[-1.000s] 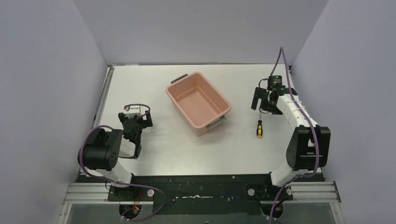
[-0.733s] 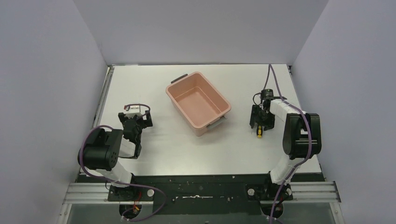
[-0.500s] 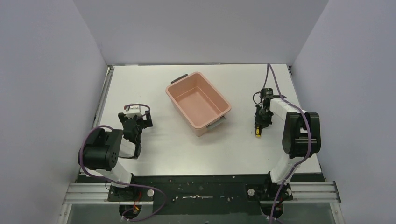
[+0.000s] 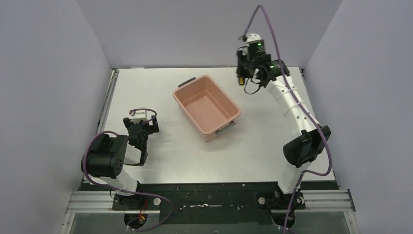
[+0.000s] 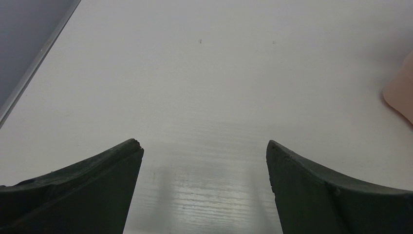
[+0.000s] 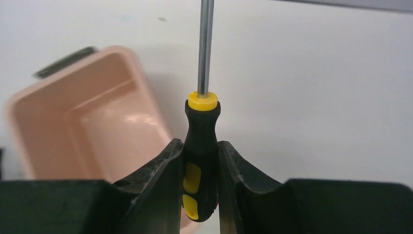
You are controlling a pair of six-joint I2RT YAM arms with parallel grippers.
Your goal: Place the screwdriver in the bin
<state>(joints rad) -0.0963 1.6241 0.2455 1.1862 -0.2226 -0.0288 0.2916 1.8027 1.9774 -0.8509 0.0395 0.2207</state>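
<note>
Screwdriver (image 6: 200, 146) held in the air in the right hand (image 6: 200, 145), towards the far edge of the worktop (image 4: 170, 156).
The right hand's fingers (image 6: 163, 165) clamp the black-and-yellow handle and the thin shaft points straight out past them. From above it hangs right of the far end of the pink bin (image 4: 227, 95), which sits askew near the middle of the worktop with nothing in it. The left hand (image 5: 203, 145) hovers low near the left edge, spread wide and holding nothing.
</note>
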